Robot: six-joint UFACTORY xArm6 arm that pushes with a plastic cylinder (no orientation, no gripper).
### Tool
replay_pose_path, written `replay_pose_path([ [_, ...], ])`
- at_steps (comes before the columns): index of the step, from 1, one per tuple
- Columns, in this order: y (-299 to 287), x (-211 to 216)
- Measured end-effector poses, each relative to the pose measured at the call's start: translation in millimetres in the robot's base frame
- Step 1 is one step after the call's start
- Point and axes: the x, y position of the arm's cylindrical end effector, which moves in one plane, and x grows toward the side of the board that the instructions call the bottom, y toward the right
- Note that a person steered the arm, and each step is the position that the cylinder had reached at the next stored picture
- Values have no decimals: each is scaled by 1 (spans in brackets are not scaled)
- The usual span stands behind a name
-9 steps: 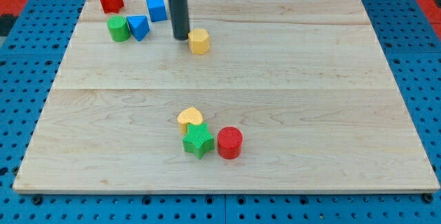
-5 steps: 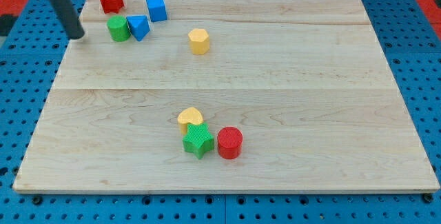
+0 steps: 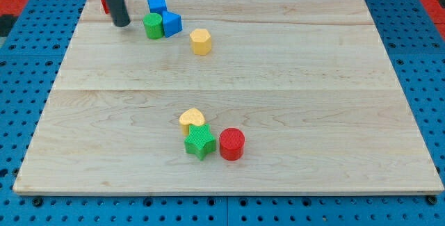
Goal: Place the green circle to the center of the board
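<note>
— Where was the arm when you looked?

— Up by the counter's (image 3: 327, 80) top-left corner. The dark rod came down from the view's top, leaning a little, and my tip (image 3: 122, 23) rested on the wood just to the view's left of the green circle (image 3: 153, 26), a small gap between them.

— Any pincer on it? Open, closed?

— No pincer showed at all, just the bare rod, holding nothing.

— And the green circle itself?

— Near the top edge, left of the middle, well away from the counter's centre. It was touching a blue block (image 3: 171, 23) on its right side. A second blue block (image 3: 157, 5) sat just above those two, closer to the top edge.

— What was behind the rod?

— A red block (image 3: 103, 2), mostly hidden by the rod, so I couldn't make out its shape.

— Anything else?

— A yellow hexagon-like block (image 3: 201, 41) to the right of the blue one, apart from it. Toward the bottom edge, near the middle, a cluster: a yellow heart (image 3: 191, 119) touching a green star (image 3: 199, 141) below it, and a red cylinder (image 3: 231, 143) right beside the star.
</note>
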Motion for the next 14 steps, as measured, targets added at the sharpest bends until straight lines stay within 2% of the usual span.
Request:
replay_pose_path([
  [2, 48, 29],
  [4, 67, 97],
  [5, 46, 94],
  [6, 44, 39],
  [7, 46, 6],
  [8, 100, 35],
  [9, 87, 73],
  [10, 125, 91],
  [11, 82, 93],
  [12, 69, 96],
  [13, 57, 124],
  [14, 14, 145],
])
